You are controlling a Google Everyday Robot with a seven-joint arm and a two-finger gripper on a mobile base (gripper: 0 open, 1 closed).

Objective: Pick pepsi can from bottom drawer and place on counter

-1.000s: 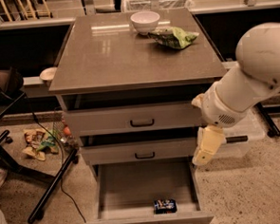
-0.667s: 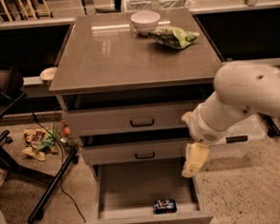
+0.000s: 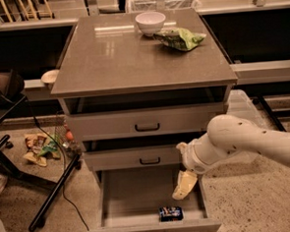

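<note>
Cream end effector above open bottom drawer, pepsi can inside

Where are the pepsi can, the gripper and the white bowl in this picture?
pepsi can (image 3: pixel 170 213): camera view, its blue side.
gripper (image 3: pixel 179 191): camera view, its pale tip, above the open bottom drawer (image 3: pixel 130 197).
white bowl (image 3: pixel 150 24): camera view, its outer wall.

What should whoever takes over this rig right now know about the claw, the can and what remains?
The claw hangs over the right side of the open bottom drawer, not touching anything.
The pepsi can lies on its side near the drawer's front, below and left of the claw.
The counter holds a bowl and a green bag at the back.
Done: drawer open. Left: grasp the can, lift it, set it on the counter.
</note>
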